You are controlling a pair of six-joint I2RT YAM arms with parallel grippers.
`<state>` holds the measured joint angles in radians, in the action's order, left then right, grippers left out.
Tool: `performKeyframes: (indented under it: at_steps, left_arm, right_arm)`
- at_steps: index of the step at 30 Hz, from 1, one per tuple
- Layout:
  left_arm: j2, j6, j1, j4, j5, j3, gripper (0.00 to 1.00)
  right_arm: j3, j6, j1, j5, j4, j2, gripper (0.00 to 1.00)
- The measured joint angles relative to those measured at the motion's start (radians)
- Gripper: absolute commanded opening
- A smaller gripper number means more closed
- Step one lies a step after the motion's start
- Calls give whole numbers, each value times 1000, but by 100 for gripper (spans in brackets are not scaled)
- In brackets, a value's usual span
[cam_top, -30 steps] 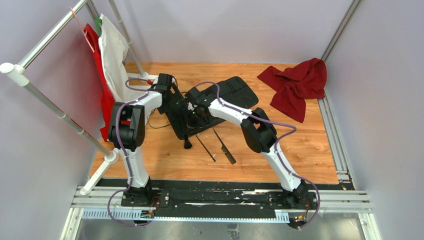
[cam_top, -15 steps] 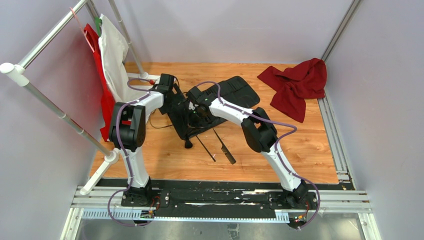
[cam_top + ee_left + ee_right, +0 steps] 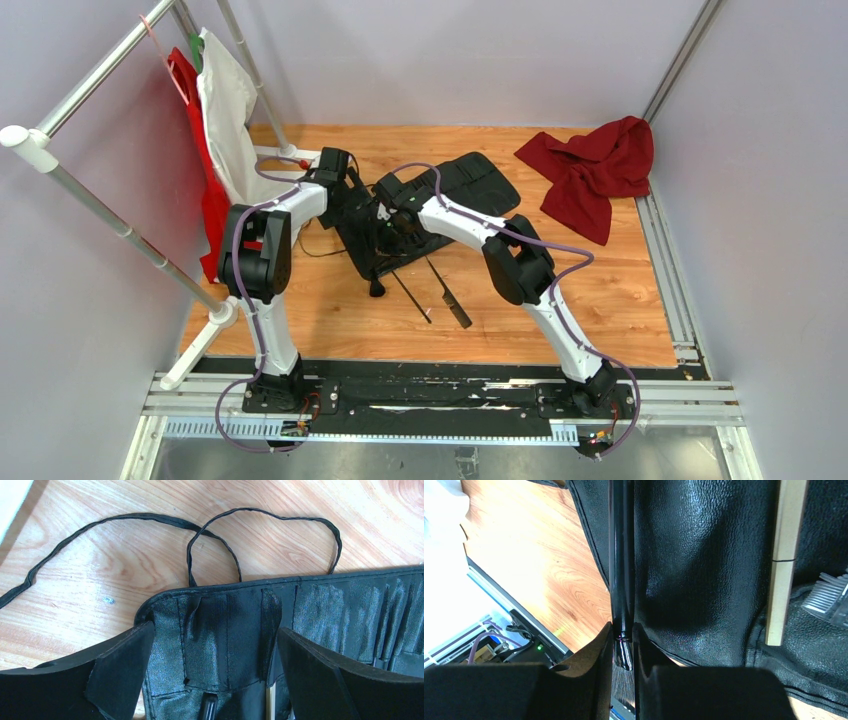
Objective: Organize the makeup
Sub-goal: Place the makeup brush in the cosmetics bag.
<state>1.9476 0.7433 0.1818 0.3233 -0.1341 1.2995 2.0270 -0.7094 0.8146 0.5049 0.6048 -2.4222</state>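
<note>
The right fingers (image 3: 596, 665) are clamped on a black brush (image 3: 621, 555), just above its hairs. I think that is so the handle can slide into a pocket. The brush lies long and flat on the black case (image 3: 704, 555), near its edge. Its handle points away from the wrist and its hairs point toward it. The left fingers (image 3: 120, 665) stand wide apart over the case's end on the desk (image 3: 100, 580), maybe to steady it.
</note>
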Motion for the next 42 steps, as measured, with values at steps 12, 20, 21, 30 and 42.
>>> performKeyframes:
  at_steps: [12,20,21,30,42]
  left_arm:
    - [0,0,4,2,0,0,98]
    - [0,-2,19,6,0,0,98]
    - [0,-2,19,7,-2,0,98]
    - [0,-7,23,11,-5,2,98]
    - [0,-11,32,18,-7,3,98]
  right_arm:
    - [8,0,-10,12,5,0,1]
    - [37,0,-19,25,9,-18,1]
    - [42,0,-19,26,8,-23,1]
    - [80,23,-36,35,14,-58,0]
    - [117,70,-76,68,4,-89,1]
